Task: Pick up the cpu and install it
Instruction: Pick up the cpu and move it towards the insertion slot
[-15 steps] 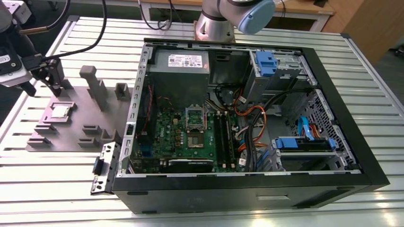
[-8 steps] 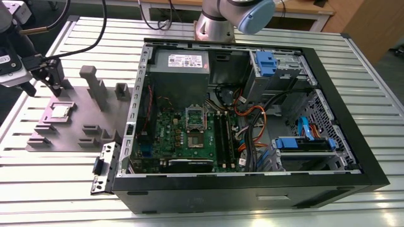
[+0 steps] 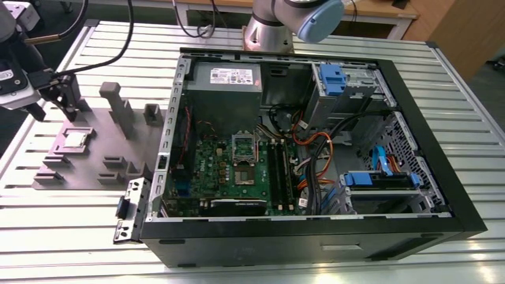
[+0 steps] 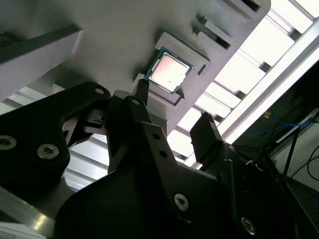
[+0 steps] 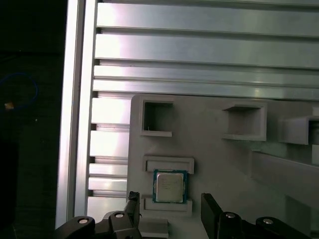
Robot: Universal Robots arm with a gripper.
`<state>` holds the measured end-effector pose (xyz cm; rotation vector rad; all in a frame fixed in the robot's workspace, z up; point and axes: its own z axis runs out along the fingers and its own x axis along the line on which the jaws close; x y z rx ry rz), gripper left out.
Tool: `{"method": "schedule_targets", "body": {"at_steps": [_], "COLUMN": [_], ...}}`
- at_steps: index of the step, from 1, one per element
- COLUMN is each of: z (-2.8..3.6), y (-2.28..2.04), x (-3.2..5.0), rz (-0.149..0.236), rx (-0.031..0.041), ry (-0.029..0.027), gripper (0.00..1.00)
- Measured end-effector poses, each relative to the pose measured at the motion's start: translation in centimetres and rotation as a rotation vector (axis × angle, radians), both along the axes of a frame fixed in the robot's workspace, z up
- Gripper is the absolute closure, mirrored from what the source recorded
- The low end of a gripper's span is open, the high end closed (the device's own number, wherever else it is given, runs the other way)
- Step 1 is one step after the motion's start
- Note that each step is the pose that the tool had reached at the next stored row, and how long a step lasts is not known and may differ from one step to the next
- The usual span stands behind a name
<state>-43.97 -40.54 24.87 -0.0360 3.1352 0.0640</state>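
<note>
The cpu [image 3: 77, 138] is a small square chip with a shiny silver top. It lies flat in a shallow recess of the grey fixture plate [image 3: 94, 157], at the exterior view's left of the computer case [image 3: 316, 236]. My gripper [image 3: 54, 109] hangs above and a little behind the chip, open, with nothing between its fingers. Both wrist views show the cpu [image 4: 169, 71] [image 5: 170, 186] just beyond the two black fingertips [image 4: 143, 85] [image 5: 209, 205], apart from them. Inside the case, the silver socket frame [image 3: 243, 148] sits on the green motherboard.
Tall grey posts [image 3: 117, 103] stand on the fixture plate close to the gripper. The open case holds a grey power supply [image 3: 225, 77], blue drive brackets [image 3: 382, 180] and loose cables [image 3: 316, 154]. The arm's base [image 3: 272, 29] stands behind the case on the slatted aluminium table [image 3: 71, 236].
</note>
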Motion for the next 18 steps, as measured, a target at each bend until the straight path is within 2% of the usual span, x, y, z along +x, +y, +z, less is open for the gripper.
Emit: {"method": "schedule_targets", "body": {"at_steps": [8, 14, 18], "z": [-1.41, -2.50, -2.69], "y": [-0.10, -0.11, -0.11], "x": [0.46, 0.51, 0.51], "rz": [0.000, 0.000, 0.000], "rx": [0.0001, 0.0003, 0.0003], "ry": [0.0001, 0.0002, 0.0005], "gripper": [0.40, 0.40, 0.40]}}
